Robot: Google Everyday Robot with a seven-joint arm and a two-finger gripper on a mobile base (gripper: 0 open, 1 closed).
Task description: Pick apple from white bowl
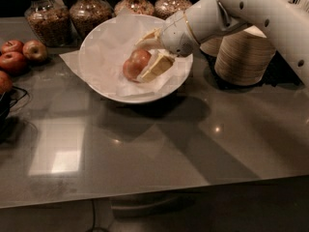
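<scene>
The large white bowl (91,71) lined with crinkled white paper stands at the back middle of the grey table. A red-yellow apple (131,66) is inside it, right of centre. My gripper (141,61) reaches into the bowl from the right. Its cream fingers (157,67) sit on either side of the apple and are shut on it. The apple looks raised a little off the paper. My white arm (260,8) crosses in from the upper right.
Several loose red apples (19,52) lie at the left edge beside a dark wire basket (7,105). Glass jars (46,18) line the back. Stacks of beige paper bowls (244,54) stand right of the white bowl.
</scene>
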